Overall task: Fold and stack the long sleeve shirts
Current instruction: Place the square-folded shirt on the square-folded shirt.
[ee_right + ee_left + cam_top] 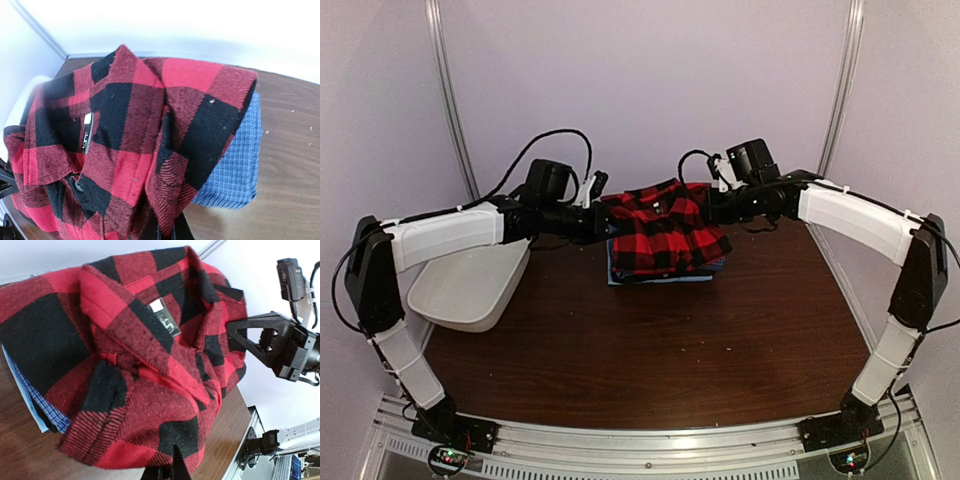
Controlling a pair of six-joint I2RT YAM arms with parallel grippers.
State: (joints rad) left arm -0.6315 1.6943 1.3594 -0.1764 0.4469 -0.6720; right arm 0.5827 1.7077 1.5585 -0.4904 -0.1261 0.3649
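The red-and-black plaid shirt [665, 232] is held up between my grippers over the folded blue-and-white check shirt [660, 276] at the back middle of the table. My left gripper [605, 222] is shut on the plaid shirt's left edge, and cloth covers its fingertips in the left wrist view [172, 467]. My right gripper [712, 210] is shut on the shirt's right edge, with a fold of plaid between its fingers [170, 231]. The collar and label [165, 317] face up. The blue shirt shows under the plaid in both wrist views [37, 407] [235, 170].
A white plastic tub [470, 285] stands at the left of the dark wooden table [640, 360], under my left arm. White walls close the back and sides. The arm bases and a metal rail [650, 440] run along the near edge.
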